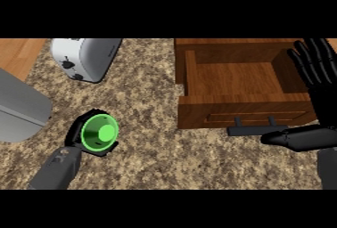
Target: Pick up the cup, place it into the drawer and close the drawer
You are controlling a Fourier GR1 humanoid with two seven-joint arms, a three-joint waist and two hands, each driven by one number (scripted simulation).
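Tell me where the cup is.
In the head view the cup sits at lower left on the counter, held in the left hand, below the toaster and left of the open drawer.

Speckled granite counter (158, 147) throughout; toaster (85, 58) far left; wood floor (20, 53) beyond it; tall grey object (20, 109) at left edge.

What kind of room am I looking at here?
Most likely a kitchen: a speckled stone counter carries a silver toaster, a wooden drawer stands open, and the left robot hand holds a green cup.
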